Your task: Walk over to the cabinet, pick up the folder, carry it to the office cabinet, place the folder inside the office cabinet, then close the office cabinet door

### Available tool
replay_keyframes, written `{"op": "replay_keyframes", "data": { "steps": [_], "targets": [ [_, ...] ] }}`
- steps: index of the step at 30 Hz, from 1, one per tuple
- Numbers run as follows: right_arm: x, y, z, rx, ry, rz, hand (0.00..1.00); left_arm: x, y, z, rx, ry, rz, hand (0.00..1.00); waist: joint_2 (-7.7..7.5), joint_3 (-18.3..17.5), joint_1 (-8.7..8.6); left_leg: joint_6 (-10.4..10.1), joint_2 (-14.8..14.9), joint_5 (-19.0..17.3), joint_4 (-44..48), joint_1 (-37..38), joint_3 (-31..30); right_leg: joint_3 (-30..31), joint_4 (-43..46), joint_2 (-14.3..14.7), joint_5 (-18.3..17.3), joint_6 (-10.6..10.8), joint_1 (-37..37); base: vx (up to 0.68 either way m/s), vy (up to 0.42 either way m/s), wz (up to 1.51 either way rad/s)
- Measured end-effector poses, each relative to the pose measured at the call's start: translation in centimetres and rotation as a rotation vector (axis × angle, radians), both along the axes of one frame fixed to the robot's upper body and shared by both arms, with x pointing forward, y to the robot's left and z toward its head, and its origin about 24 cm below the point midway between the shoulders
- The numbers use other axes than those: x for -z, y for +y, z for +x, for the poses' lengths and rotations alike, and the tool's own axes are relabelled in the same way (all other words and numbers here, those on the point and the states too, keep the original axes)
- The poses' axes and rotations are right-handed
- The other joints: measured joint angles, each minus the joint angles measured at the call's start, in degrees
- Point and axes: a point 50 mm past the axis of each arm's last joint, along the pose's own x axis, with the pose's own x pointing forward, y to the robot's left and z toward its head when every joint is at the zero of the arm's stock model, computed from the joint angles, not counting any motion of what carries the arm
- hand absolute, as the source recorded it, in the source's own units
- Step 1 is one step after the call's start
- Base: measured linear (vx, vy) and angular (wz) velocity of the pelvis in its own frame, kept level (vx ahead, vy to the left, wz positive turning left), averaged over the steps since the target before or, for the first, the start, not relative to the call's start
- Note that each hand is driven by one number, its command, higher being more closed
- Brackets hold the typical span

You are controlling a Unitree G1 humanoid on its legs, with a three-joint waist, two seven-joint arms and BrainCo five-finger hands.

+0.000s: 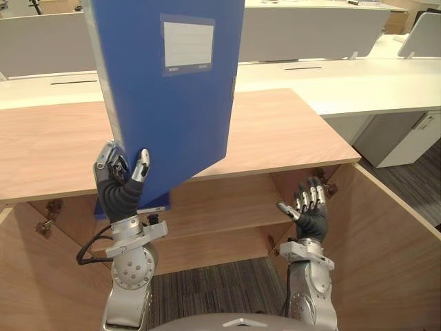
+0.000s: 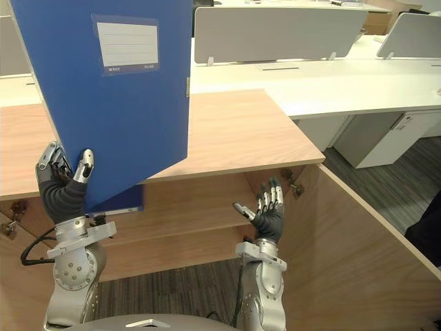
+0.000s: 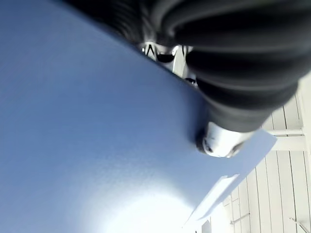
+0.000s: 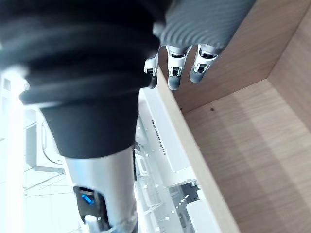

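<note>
Folder (image 1: pixel 169 103) upright, corner in left robot hand (image 1: pixel 121 193)

cabinet (image 1: pixel 289 131): wooden top, doors open | shelf (image 1: pixel 220 217) inside | grey carpet floor (image 1: pixel 207 283) beneath | white desk (image 1: pixel 358 83) behind

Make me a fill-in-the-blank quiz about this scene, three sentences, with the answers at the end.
1. The left hand grips a ___ folder.
2. The right hand, fingers straight, holds ___.
3. The cabinet has its doors standing ___.

Missing words: blue; nothing; open.
</note>
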Motion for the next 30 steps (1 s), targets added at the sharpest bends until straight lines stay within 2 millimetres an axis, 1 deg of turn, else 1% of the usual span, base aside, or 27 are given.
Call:
{"op": "replay_keyframes", "data": {
  "steps": [5, 9, 16, 21, 25, 27, 30],
  "targets": [
    [-2.4, -0.2, 0.0, 0.015, -0.116, -0.014, 0.00, 0.1, -0.2, 0.1, 0.026, 0.005, 0.011, 1.00, 0.11, 0.0, -0.25, 0.0, -0.1, -0.2, 0.0, -0.5, 0.2, 0.5, 0.0, 0.0, 0.2, 0.3, -0.6, -0.01, -0.014, -0.04],
    [-4.3, -0.3, 1.3, 0.012, -0.223, -0.027, 0.00, 0.2, -0.1, 0.3, 0.047, 0.013, 0.014, 1.00, 0.11, 0.0, -0.34, 0.0, -0.2, -0.2, 0.0, -0.5, 0.2, 0.6, 0.0, -0.1, 0.3, 0.4, -0.6, -0.01, -0.008, 0.00],
    [-6.5, -0.1, 2.6, -0.040, -0.325, -0.080, 0.00, 1.1, -0.7, 1.1, 0.111, 0.042, 0.044, 1.00, 0.35, 0.2, 0.07, 0.1, -0.4, -0.1, 0.0, -0.8, -0.2, 0.5, -0.2, -0.3, 0.5, 0.7, -0.4, -0.01, -0.011, 0.01],
    [-7.2, -0.1, 3.2, -0.107, -0.364, -0.103, 0.00, 0.8, -1.3, 1.4, 0.179, 0.022, 0.072, 1.00, 0.36, 0.2, -0.06, 0.4, -0.6, 0.1, 0.0, -1.4, -1.2, 0.1, -0.3, -0.6, 0.6, 0.9, -0.4, -0.02, -0.027, 0.09],
    [-7.5, 0.2, 3.8, -0.171, -0.378, -0.107, 0.00, 1.0, -2.1, 1.4, 0.242, 0.034, 0.079, 1.00, 0.51, 0.3, -0.10, 0.7, -0.9, 0.3, 0.0, -1.7, -1.6, -0.4, -0.5, -1.0, 0.9, 1.4, -0.4, -0.01, -0.011, 0.08],
    [-7.2, 0.8, 4.5, -0.222, -0.370, -0.090, 0.00, 1.4, -2.4, 1.7, 0.270, 0.051, 0.094, 1.00, 0.47, 0.3, -0.05, 0.8, -1.2, 0.3, 0.0, -1.8, -1.7, -0.3, -0.5, -1.2, 1.1, 1.6, -0.4, -0.04, -0.011, 0.01],
    [-6.6, 1.0, 5.0, -0.273, -0.331, -0.087, 0.00, 1.5, -2.7, 1.6, 0.309, 0.054, 0.126, 1.00, 0.47, 0.3, 0.22, 1.1, -1.5, 0.4, 0.0, -2.0, -1.9, -0.5, -0.6, -1.6, 1.2, 1.7, -0.4, -0.05, -0.013, 0.04]
  ]
}}
